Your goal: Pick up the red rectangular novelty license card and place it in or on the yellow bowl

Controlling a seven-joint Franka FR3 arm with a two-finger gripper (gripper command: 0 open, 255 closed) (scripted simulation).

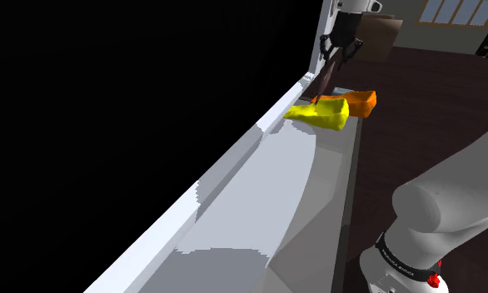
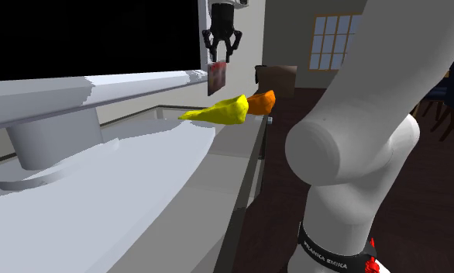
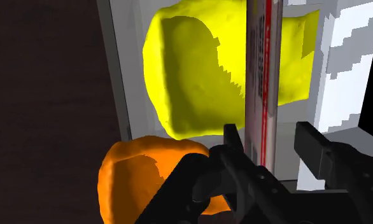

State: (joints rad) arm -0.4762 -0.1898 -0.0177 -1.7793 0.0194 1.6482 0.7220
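Gripper: jaws spread. In the wrist view a gap is seen between the card and one finger, so no pinch is judged.
Card: red-faced, hung upright on edge just under the fingertips and just above the yellow bowl. Contact with the other finger cannot be told.
Alignment: the card is seen over the bowl but off-centre, toward the ledge side.
Risk 1: if let fall on edge, the card may strike the bowl's wall, tip outward and land on the counter.
Risk 2: if the gripper is lowered further, the yellow bowl may be shoved against the orange bowl just beside it.
Edges: a raised white ledge runs close along one side, with the counter's drop-off on the other.
Room: open above the bowls, so a straight rise is judged safest.
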